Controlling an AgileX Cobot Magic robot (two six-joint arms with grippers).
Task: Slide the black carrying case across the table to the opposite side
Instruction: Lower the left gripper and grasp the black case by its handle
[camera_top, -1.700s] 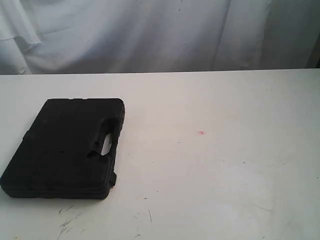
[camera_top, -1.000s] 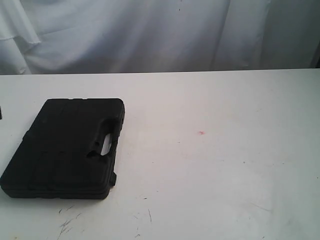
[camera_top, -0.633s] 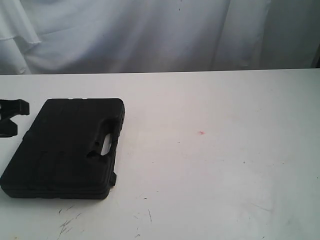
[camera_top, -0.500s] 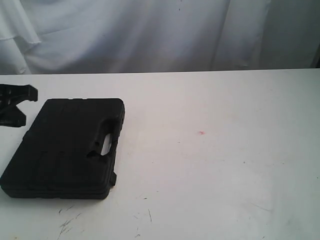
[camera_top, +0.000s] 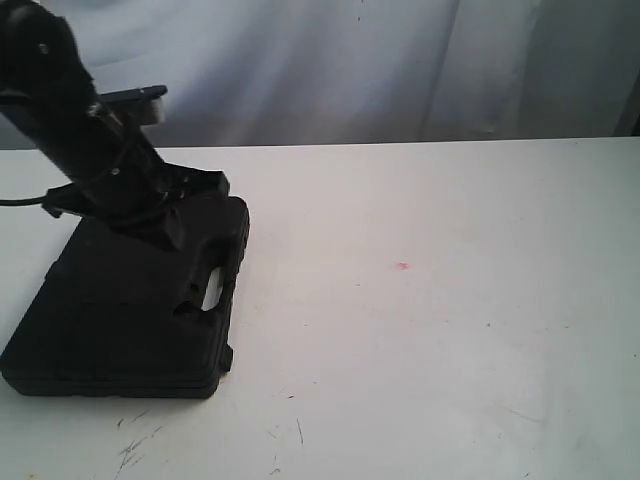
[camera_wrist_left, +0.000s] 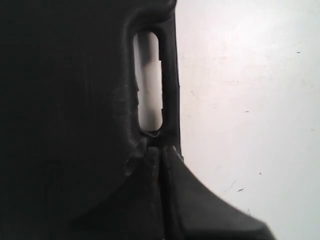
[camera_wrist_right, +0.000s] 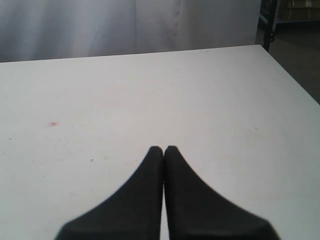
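The black carrying case (camera_top: 120, 320) lies flat at the left of the white table (camera_top: 450, 300), its handle slot (camera_top: 212, 290) facing the middle. My left gripper (camera_top: 195, 210) hangs over the case's far part, reaching in from the upper left. In the left wrist view the case (camera_wrist_left: 65, 100) fills one side, and the left gripper (camera_wrist_left: 161, 148) is shut with nothing between its fingers, its tips at the end of the handle slot (camera_wrist_left: 149, 85). Whether the tips touch the case I cannot tell. My right gripper (camera_wrist_right: 164, 148) is shut over bare table (camera_wrist_right: 150, 85), and it does not show in the exterior view.
A small pink spot (camera_top: 403, 266) marks the tabletop right of the case, and dark scuffs (camera_top: 135, 445) lie near the front edge. White cloth (camera_top: 350, 70) hangs behind the table. In the right wrist view the table ends at an edge (camera_wrist_right: 290, 75), with dark floor beyond.
My left arm has come in from the left edge and moved right, from beside the case to over its far part. The case has not moved.
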